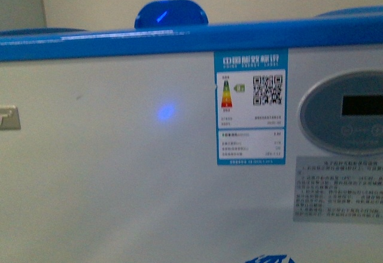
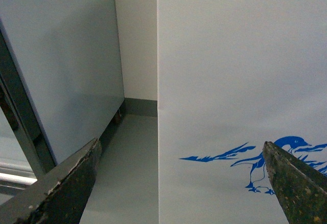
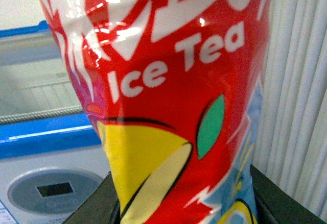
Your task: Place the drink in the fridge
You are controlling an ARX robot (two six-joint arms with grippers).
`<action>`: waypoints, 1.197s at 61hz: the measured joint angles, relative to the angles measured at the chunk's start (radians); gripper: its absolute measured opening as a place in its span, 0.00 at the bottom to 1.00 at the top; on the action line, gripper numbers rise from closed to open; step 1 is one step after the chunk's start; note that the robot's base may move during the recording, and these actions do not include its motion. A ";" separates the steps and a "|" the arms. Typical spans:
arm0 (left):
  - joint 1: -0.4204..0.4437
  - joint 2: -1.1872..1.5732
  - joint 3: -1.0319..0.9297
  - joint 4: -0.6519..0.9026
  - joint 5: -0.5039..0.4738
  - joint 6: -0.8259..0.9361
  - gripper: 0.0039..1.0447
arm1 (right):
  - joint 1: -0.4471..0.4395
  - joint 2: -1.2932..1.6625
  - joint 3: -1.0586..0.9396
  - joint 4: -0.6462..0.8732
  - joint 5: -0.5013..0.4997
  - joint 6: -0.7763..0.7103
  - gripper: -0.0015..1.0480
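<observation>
The drink fills the right wrist view: a red label reading "Ice Tea" with a yellow lemon picture. My right gripper is shut on it, dark fingers pressing both sides of its lower part. Beside it the fridge shows its blue rim, glass lid and round control panel. The front view looks straight at the fridge, a white front wall under a blue top rim; neither arm shows there. My left gripper is open with nothing between its fingers, facing the fridge front wall with the blue penguin decal.
An energy label with a QR code and an oval control panel are on the fridge front. A grey cabinet stands beside the fridge, with a narrow strip of grey floor between them. White ribbed wall rises behind the drink.
</observation>
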 joint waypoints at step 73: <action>0.026 0.337 0.116 -0.024 0.076 -0.193 0.92 | 0.000 -0.004 0.001 0.000 0.002 -0.001 0.39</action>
